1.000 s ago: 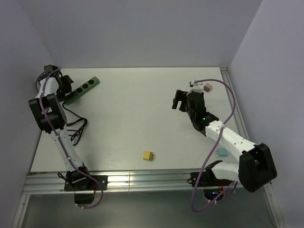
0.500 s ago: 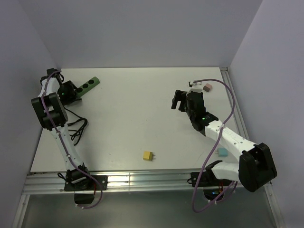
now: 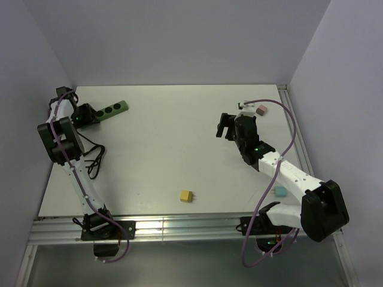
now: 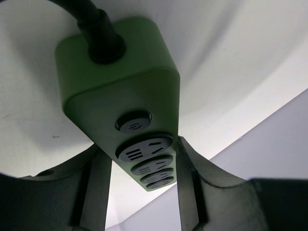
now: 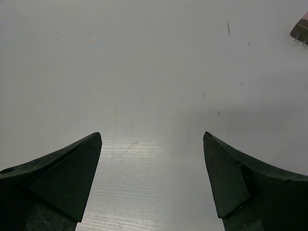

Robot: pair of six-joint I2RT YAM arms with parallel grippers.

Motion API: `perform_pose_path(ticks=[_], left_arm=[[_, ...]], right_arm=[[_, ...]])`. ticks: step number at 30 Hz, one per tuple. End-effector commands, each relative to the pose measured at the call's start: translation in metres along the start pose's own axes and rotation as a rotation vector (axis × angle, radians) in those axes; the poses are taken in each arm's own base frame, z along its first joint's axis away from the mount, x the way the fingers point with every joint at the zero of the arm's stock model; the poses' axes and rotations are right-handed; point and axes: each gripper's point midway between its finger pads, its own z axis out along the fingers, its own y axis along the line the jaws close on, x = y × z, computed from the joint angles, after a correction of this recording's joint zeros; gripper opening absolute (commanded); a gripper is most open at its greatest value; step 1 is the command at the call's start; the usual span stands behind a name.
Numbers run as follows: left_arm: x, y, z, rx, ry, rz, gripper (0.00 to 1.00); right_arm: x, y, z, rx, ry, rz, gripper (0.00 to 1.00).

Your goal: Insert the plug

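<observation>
A green power strip with several round sockets lies at the table's far left. My left gripper is shut on its cable end. In the left wrist view the power strip sits between the fingers, which press on both its sides just past the power button. A yellow plug lies near the front edge. A pink plug lies at the far right, and its corner shows as the pink plug in the right wrist view. My right gripper hovers open over bare table, right gripper empty.
The strip's black cable loops along the left edge beside the left arm. A light blue plug lies by the right arm's base. A metal rail runs along the front edge. Walls close the back and sides.
The left gripper has closed in on the power strip, and the strip has swung a little toward level. The right arm has not moved.
</observation>
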Motion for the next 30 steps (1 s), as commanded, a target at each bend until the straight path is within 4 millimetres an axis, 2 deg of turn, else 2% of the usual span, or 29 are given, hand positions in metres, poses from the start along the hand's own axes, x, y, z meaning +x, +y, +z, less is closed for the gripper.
perform_pose_path(ticks=[1, 6, 7, 8, 10, 12, 13, 14, 15, 16, 17, 19, 23, 24, 25, 26, 27, 30], left_arm=[[0.005, 0.084, 0.018, -0.261, -0.028, 0.172, 0.00], [0.023, 0.097, -0.003, -0.259, -0.034, 0.330, 0.00], [0.031, 0.108, -0.001, -0.269, -0.030, 0.366, 0.00], [0.033, 0.106, -0.010, -0.248, -0.041, 0.387, 0.00], [0.047, 0.119, -0.009, -0.230, -0.020, 0.472, 0.00], [0.061, 0.121, -0.015, -0.181, 0.020, 0.556, 0.00], [0.073, 0.133, -0.011, -0.173, 0.045, 0.597, 0.00], [0.078, 0.137, -0.016, -0.161, 0.053, 0.616, 0.00], [0.086, 0.145, -0.016, -0.164, 0.078, 0.633, 0.00], [0.094, 0.163, -0.012, -0.189, 0.104, 0.651, 0.00], [0.099, 0.165, -0.014, -0.174, 0.117, 0.656, 0.00], [0.112, 0.183, -0.014, -0.192, 0.145, 0.695, 0.00], [0.134, 0.203, -0.026, -0.188, 0.172, 0.779, 0.00], [0.134, 0.205, -0.028, -0.179, 0.177, 0.772, 0.00], [0.130, 0.222, -0.027, -0.205, 0.192, 0.762, 0.00], [0.131, 0.224, -0.033, -0.189, 0.193, 0.757, 0.00], [0.135, 0.243, -0.032, -0.211, 0.200, 0.780, 0.00], [0.133, 0.261, -0.036, -0.234, 0.207, 0.804, 0.00]], right_arm=[[-0.034, 0.009, -0.008, -0.011, -0.090, 0.033, 0.93], [-0.035, 0.004, -0.009, 0.022, -0.077, 0.030, 0.93], [-0.035, 0.004, -0.009, 0.023, -0.069, 0.029, 0.93], [-0.035, 0.007, -0.009, 0.011, -0.063, 0.030, 0.93], [-0.033, 0.010, -0.008, -0.002, -0.045, 0.026, 0.92], [-0.028, 0.016, -0.007, -0.017, -0.004, 0.025, 0.91], [-0.025, 0.019, -0.008, -0.022, 0.018, 0.022, 0.90], [-0.026, 0.023, -0.008, -0.030, 0.031, 0.020, 0.89], [-0.016, 0.022, -0.009, -0.020, 0.070, 0.005, 0.89], [-0.012, 0.023, -0.011, -0.021, 0.086, -0.006, 0.89], [-0.004, 0.028, -0.013, -0.033, 0.108, -0.026, 0.89], [0.008, 0.035, -0.021, -0.063, 0.153, -0.053, 0.89], [0.032, 0.063, -0.048, -0.184, 0.225, -0.114, 0.89], [0.039, 0.066, -0.055, -0.204, 0.239, -0.128, 0.89], [0.043, 0.071, -0.061, -0.225, 0.246, -0.142, 0.89], [0.050, 0.072, -0.070, -0.239, 0.263, -0.146, 0.89], [0.058, 0.081, -0.079, -0.277, 0.281, -0.164, 0.89], [0.081, 0.094, -0.101, -0.369, 0.341, -0.199, 0.89]])
